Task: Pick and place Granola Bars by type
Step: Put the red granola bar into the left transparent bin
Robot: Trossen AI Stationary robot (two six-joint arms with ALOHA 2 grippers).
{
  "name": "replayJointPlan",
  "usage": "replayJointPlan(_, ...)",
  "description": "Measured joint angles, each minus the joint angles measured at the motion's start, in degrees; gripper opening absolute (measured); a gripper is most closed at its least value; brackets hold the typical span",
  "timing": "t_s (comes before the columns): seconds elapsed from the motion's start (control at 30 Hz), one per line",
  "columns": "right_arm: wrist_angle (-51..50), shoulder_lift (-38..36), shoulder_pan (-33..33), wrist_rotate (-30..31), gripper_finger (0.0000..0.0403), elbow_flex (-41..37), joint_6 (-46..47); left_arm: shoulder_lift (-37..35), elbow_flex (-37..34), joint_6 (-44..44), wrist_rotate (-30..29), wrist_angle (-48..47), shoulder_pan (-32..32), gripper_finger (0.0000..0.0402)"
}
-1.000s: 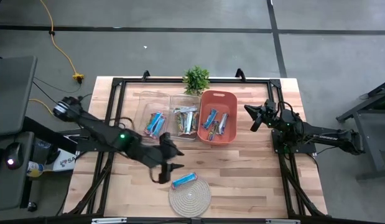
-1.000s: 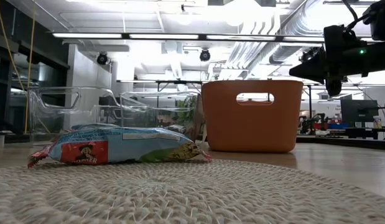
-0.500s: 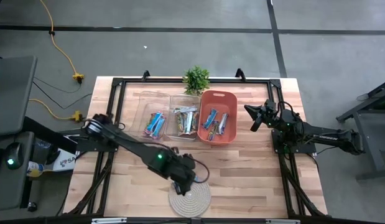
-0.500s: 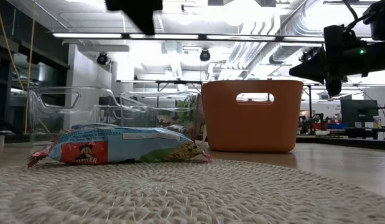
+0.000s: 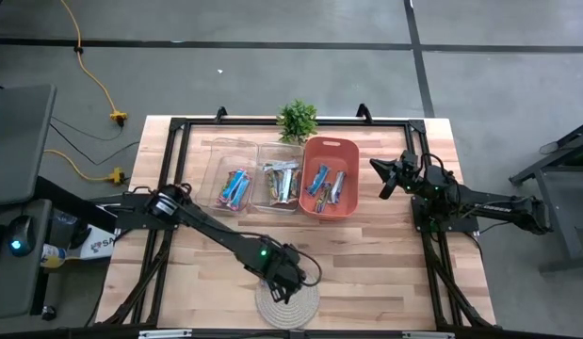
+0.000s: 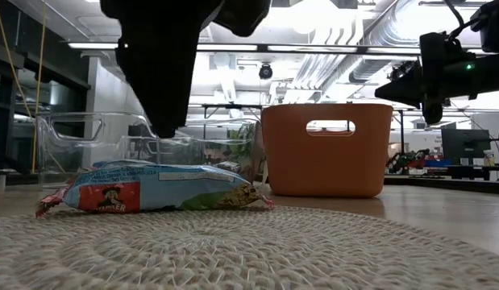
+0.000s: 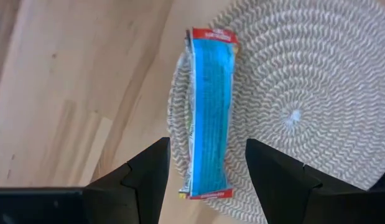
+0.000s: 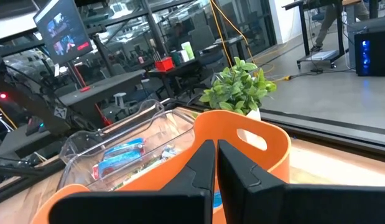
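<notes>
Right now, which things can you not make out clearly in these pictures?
- Blue granola bar: high view, the left end effector covers it on the woven mat.
- Bars in the orange basket: low view, its wall hides them.
- Bars in the middle clear bin: high view, too small to count or sort.
- Right end effector: waiting right of the basket.

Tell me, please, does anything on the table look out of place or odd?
Only one thing: a blue granola bar lies alone on the edge of the round woven mat, partly overhanging it, while the other bars sit in the containers. The left gripper, open, is above it. Nothing looks spilled or damaged.
</notes>
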Motion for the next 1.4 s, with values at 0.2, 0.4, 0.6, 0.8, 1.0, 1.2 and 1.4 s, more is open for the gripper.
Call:
replayJointPlan(0.2, 0.0, 0.0, 0.0, 0.0, 0.0000, 0.0, 0.0, 1.1, 0.0, 1.4, 0.2, 0.2, 0.0, 0.0207)
replayJointPlan(0.4, -0.1, 0.0, 0.0, 0.0, 0.0000, 0.0, 0.0, 1.8, 0.1, 2.7, 2.0, 0.9, 0.0, 0.0207)
replayJointPlan(0.6, 0.0, 0.0, 0.0, 0.0, 0.0000, 0.0, 0.0, 1.9, 0.0, 4.0, 2.9, 1.7, 0.0, 0.0207)
replayJointPlan(0.8, 0.0, 0.0, 0.0, 0.0, 0.0000, 0.0, 0.0, 1.9, 0.0, 4.6, 2.8, 2.9, 0.0, 0.0207)
replayJointPlan(1.0, 0.0, 0.0, 0.0, 0.0, 0.0000, 0.0, 0.0, 1.9, 0.0, 5.4, 1.5, 2.9, 0.0, 0.0207)
replayJointPlan(1.2, 0.0, 0.0, 0.0, 0.0, 0.0000, 0.0, 0.0, 1.9, -1.3, 5.9, 1.4, 3.9, 0.0, 0.0207)
replayJointPlan(1.4, 0.0, 0.0, 0.0, 0.0, 0.0000, 0.0, 0.0, 2.0, -3.1, 6.8, 0.8, 3.8, 0.0, 0.0207)
